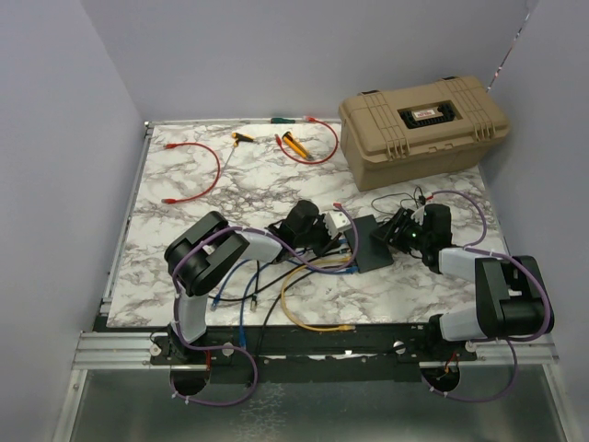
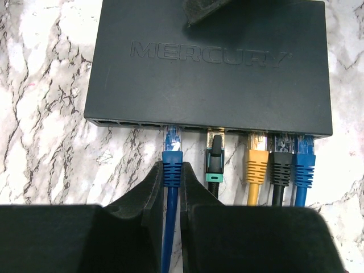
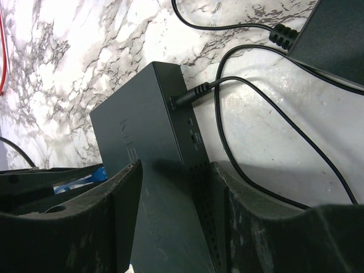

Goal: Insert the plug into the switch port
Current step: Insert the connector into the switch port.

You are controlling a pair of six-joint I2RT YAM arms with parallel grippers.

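The dark-grey switch [image 2: 210, 68] lies flat, its row of ports facing my left wrist camera. My left gripper [image 2: 172, 170] is shut on the ribbed boot of a blue plug [image 2: 172, 153], whose clear tip sits at the mouth of a port left of centre. To its right, a black-and-teal plug [image 2: 214, 162], a yellow one [image 2: 256, 165], a black one [image 2: 282, 165] and a blue one [image 2: 303, 165] sit in ports. My right gripper [image 3: 176, 170] holds the switch [image 3: 153, 142] from its rear, one finger on the top face and one on the vented back. From above, both grippers flank the switch [image 1: 371, 244].
A thin black power cord [image 3: 239, 79] leaves the switch's rear toward a black adapter [image 3: 335, 34]. The big tan case [image 1: 423, 124] stands at the back right. Red cables [image 1: 198, 175] and orange-handled tools [image 1: 294, 145] lie at the back, and loose cables [image 1: 313, 318] trail near the front edge.
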